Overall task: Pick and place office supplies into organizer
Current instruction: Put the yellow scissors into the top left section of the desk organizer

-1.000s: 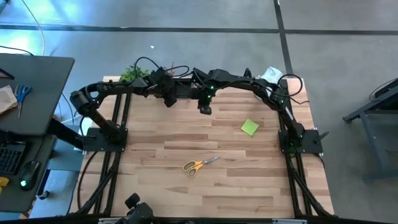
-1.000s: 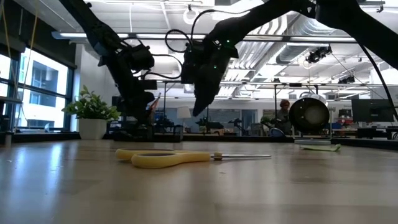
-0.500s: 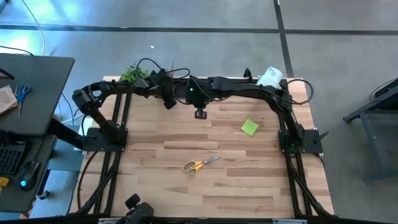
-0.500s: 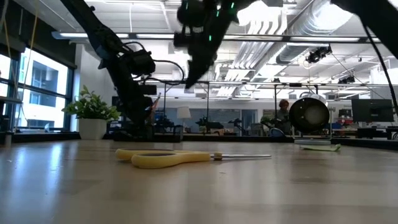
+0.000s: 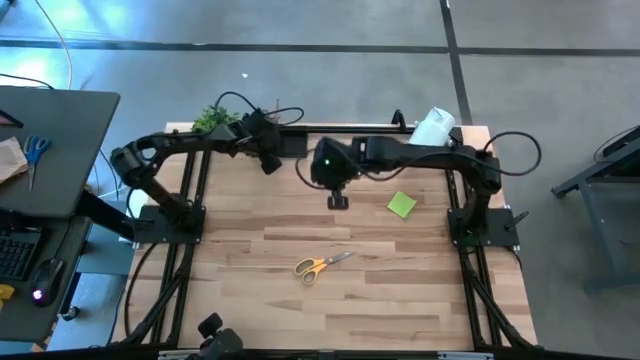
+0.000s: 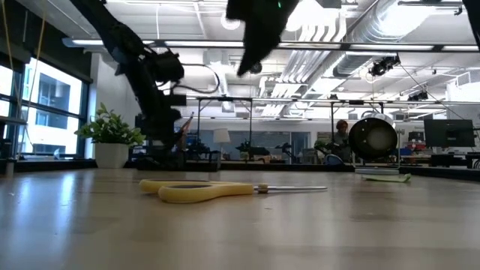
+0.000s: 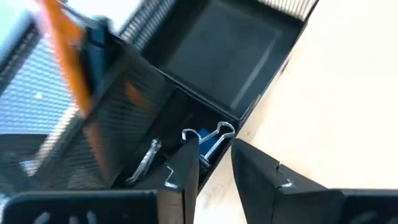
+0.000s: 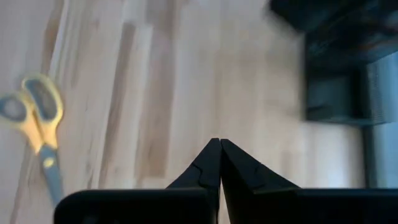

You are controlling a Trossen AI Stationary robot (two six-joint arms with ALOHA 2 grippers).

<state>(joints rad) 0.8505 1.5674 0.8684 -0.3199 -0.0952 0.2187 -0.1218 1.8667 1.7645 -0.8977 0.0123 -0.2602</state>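
**Scissors and sticky pad lie loose on the bench; both claws up near the organizer**

Nearest the front edge of the wooden bench (image 5: 260,300), the yellow-handled scissors (image 5: 320,266) lie flat with nothing touching them, handles toward the left arm's side and blades pointing toward the right. In the low view they sit alone in the foreground (image 6: 225,189).

Farther back and toward the right arm's side, the lime-green sticky-note pad (image 5: 402,205) rests flat on the wood, well apart from the scissors.

Between the pad and the bench's middle, the right claw (image 5: 338,200) hangs above the bare boards, raised clear of the surface. Its wrist view shows its two fingers pressed together to a point, holding nothing (image 8: 219,163), with the scissors off to one side below.

At the far edge, the left claw (image 5: 270,163) is at the black mesh organizer (image 7: 236,56). Its fingers (image 7: 186,168) stand slightly apart, just above a low compartment; a blue binder clip (image 7: 208,142) with silver wire handles lies there between the fingertips, though whether they touch it cannot be told. An orange pencil (image 7: 65,68) stands in the taller cup section beside it.

A small green plant (image 5: 213,118) sits at the far left corner, and a white cylinder (image 5: 432,126) at the far right.
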